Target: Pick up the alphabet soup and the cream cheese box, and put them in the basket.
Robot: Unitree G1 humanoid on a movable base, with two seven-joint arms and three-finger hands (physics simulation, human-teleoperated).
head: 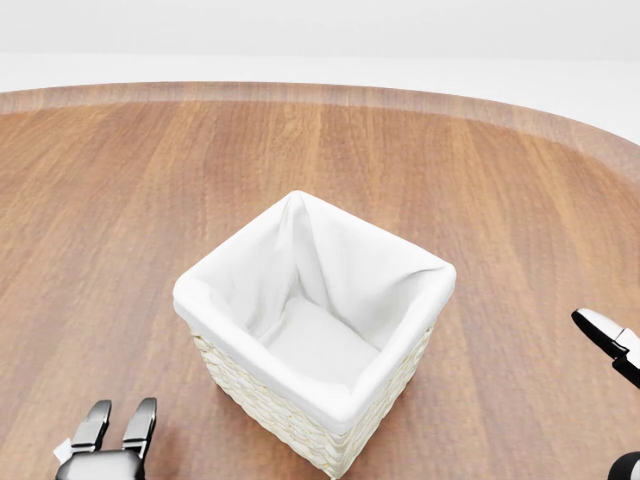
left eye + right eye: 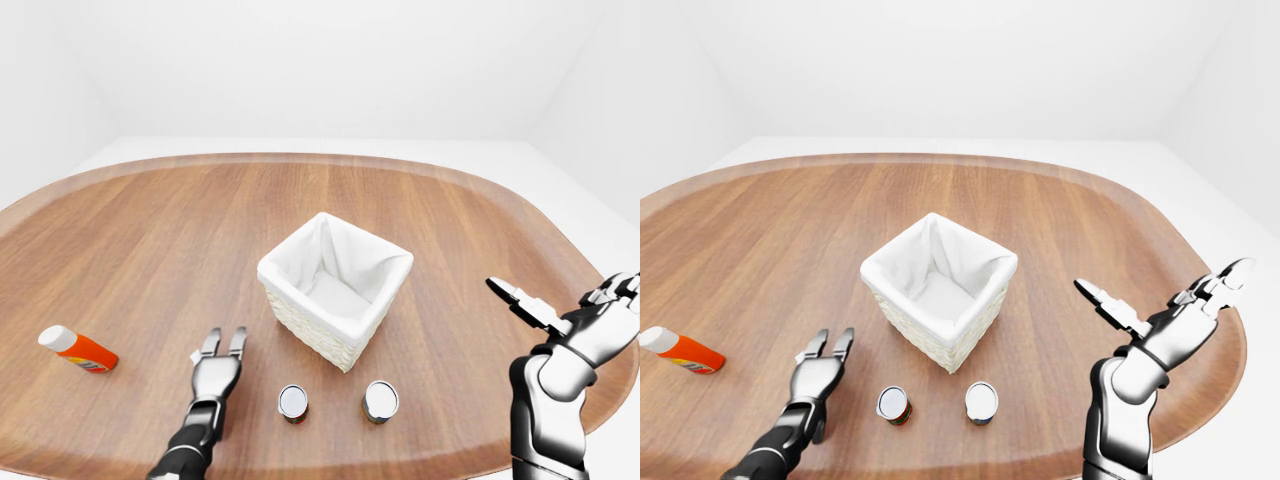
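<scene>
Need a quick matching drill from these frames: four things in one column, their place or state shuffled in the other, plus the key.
Things:
1. basket
2. orange bottle
3. left hand
4. right hand

Places or states, as seen in the eye views:
A. lying on its side at the far left of the table
B. raised at the right, fingers spread, holding nothing
C. mid-table, white-lined, nothing inside
D. low over the wood left of the two cans, fingers pointing up the picture, open

Pairs: 1-C, 2-A, 3-D, 4-B
</scene>
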